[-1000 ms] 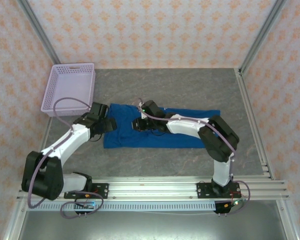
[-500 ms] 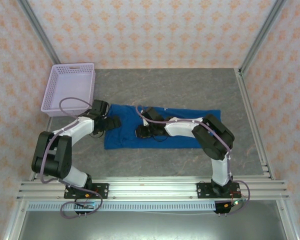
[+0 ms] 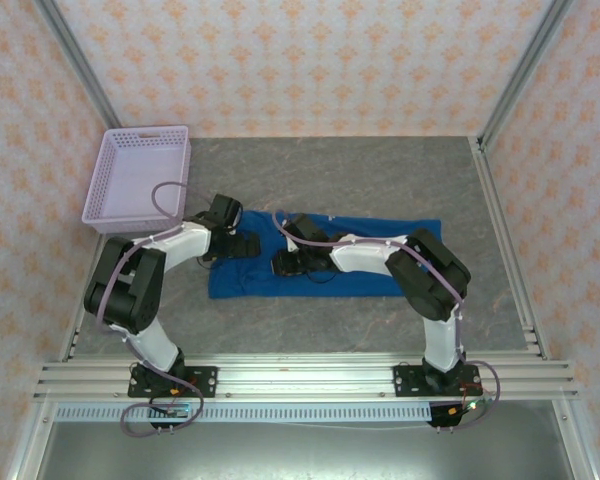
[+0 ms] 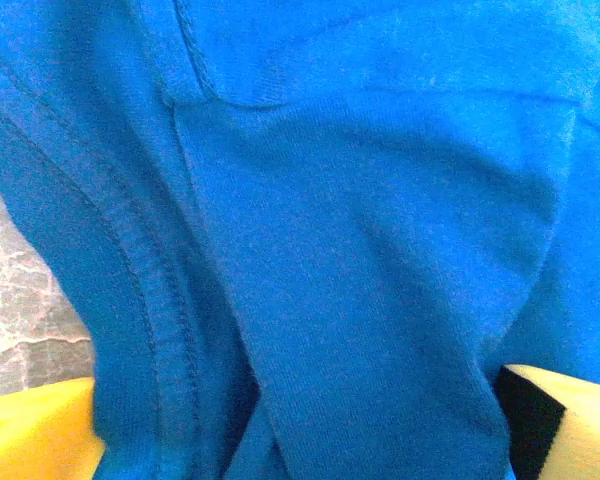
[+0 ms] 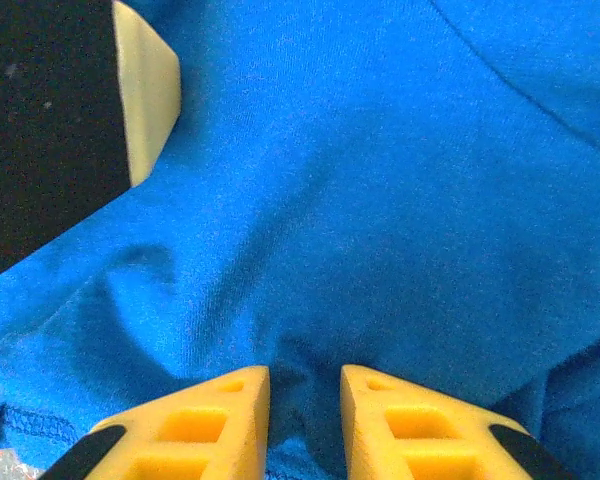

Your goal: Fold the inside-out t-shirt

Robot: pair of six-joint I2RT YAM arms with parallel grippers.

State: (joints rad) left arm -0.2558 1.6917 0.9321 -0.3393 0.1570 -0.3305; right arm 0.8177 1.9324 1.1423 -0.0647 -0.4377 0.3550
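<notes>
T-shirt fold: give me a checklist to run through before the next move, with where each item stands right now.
1. Right gripper holding the t-shirt: not yet, its fingers are part open over the cloth.
2. Left gripper open: ok, its fingers are wide apart with cloth lying loose between them.
3. T-shirt lying as one long strip on the table: ok.
4. Lavender basket apart from the t-shirt: ok, it stands at the far left corner.
5. How many layers the right gripper will pinch: cannot tell.
6. Room between the grippers: probably not ok, both crowd the strip's left part.
</notes>
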